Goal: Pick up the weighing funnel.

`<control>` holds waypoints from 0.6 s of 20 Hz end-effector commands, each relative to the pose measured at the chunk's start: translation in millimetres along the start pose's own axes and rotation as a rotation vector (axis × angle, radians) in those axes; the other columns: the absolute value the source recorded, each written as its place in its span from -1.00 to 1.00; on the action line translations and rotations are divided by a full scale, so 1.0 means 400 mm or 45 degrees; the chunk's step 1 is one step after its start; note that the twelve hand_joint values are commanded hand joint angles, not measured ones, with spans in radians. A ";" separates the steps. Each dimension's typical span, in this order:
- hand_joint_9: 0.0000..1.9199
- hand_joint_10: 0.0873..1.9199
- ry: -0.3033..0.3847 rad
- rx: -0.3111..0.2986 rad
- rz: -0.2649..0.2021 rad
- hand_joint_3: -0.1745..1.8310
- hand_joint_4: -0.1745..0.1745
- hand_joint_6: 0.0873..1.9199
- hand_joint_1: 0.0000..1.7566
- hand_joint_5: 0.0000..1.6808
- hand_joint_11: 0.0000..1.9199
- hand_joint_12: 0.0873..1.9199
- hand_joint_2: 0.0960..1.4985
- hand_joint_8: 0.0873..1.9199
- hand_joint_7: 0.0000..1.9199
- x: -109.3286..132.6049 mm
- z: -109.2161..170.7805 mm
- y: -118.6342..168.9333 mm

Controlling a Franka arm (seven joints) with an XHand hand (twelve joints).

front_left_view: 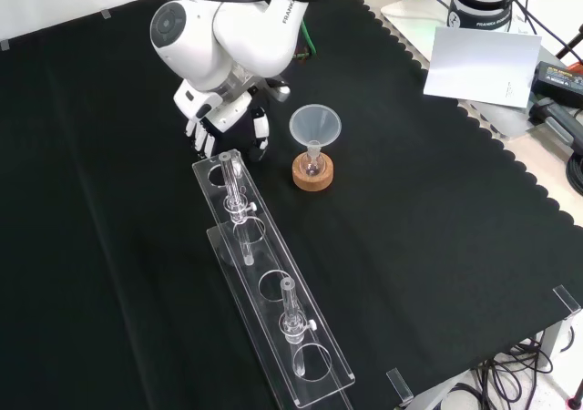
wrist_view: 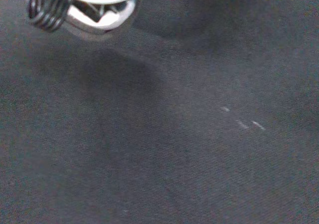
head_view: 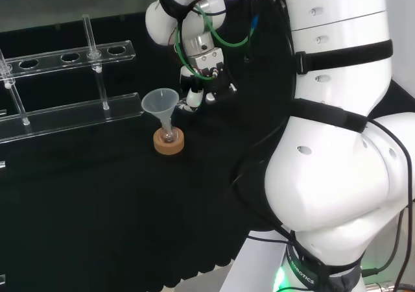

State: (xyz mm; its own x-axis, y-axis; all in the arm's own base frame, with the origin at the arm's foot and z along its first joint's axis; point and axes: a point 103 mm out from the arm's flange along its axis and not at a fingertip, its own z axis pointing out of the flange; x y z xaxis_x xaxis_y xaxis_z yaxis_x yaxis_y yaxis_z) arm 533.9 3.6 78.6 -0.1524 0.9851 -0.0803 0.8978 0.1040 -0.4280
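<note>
We are inspecting the bench under its black cloth (front_left_view: 437, 246). We are finding the hand (front_left_view: 223, 118) hanging low over the cloth. In the front view it is just beside the upper end of a clear rack (front_left_view: 259, 262) and a little to the left of the funnel (front_left_view: 315, 124). Its fingers (front_left_view: 260, 144) are pointing down, spread and only slightly bent. We are reading the hand as open, closing round nothing we can make out. In the wrist view a blurred part of the hand (wrist_view: 84, 5) is showing above bare cloth, with a few faint pale glints (wrist_view: 242, 124) beyond it. We cannot tell whether these are clear ware or lint.

We are unable to fix where the weighing funnel is lying, since clear ware on this cloth is hard to make out.

We are judging such a piece to be light, stiff, smooth and so slippery, and fragile if it is glass. It is likely to skid on the cloth when nudged. We are advising a pinch across the walls of the scoop body, thumb against fingers, rather than on the short stem.

We are counting as follows:
- One funnel, standing mouth up and untouched.
- One small flask (front_left_view: 313, 161), taking the funnel's stem.
- One cork ring (front_left_view: 313, 175) under the flask.
- One rack of two tiers.
- Two upright clear tubes (front_left_view: 233, 180) (front_left_view: 290, 302) standing in the rack.
- One weighing funnel, as called for by the task.
</note>
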 end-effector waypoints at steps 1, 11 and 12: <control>-0.19 -0.56 0.001 -0.001 -0.001 -0.30 0.16 -0.39 0.10 -0.14 -0.47 0.29 -0.29 -0.37 -0.44 0.008 0.001 0.006; -0.19 -0.56 -0.029 0.010 -0.004 -0.30 0.09 -0.39 0.09 -0.20 -0.47 0.28 -0.29 -0.38 -0.46 0.043 0.008 0.025; -0.19 -0.57 -0.032 0.010 0.001 -0.30 0.08 -0.39 0.09 -0.21 -0.47 0.28 -0.29 -0.38 -0.46 0.053 0.010 0.026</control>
State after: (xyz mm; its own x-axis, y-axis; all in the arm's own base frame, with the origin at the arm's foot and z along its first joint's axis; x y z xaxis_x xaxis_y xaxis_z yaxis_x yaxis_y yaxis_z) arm 540.5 17.2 73.3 -0.1657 0.9822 -0.0883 0.8932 0.1115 -0.4357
